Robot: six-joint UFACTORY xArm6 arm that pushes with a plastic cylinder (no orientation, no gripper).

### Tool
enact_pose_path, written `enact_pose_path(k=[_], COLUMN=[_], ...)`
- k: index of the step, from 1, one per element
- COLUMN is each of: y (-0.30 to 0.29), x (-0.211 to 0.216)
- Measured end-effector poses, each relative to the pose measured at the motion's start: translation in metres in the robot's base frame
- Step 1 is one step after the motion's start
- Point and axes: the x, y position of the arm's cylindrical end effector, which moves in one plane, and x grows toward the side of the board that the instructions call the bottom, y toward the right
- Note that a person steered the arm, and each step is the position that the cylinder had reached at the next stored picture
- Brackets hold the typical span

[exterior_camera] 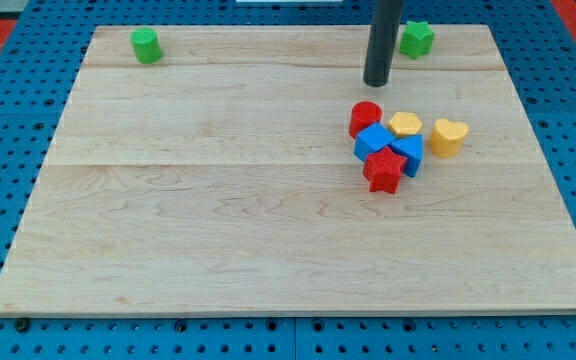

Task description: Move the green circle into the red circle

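The green circle sits near the top left corner of the wooden board. The red circle sits right of centre, at the top left of a cluster of blocks. My tip is just above the red circle and slightly to its right, with a small gap between them. It is far to the right of the green circle.
Clustered with the red circle are a blue cube, a yellow hexagon, a second blue block and a red star. A yellow heart stands just right of them. A green star lies near the top right.
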Motion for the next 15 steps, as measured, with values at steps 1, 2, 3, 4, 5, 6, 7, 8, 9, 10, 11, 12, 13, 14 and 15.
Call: enact_pose_path(k=[1, 2, 3, 4, 5, 6, 7, 8, 9, 10, 11, 12, 13, 14, 15], y=[-0.105, -0.196, -0.264, -0.326, -0.338, -0.317, -0.246, -0.220, -0.291, -0.258, -0.204, -0.151, -0.119, -0.160, -0.212], x=[-0.007, -0.037, -0.082, -0.100, -0.064, -0.018, 0.006, 0.013, 0.010, -0.013, -0.044, -0.010, 0.033, 0.026, 0.017])
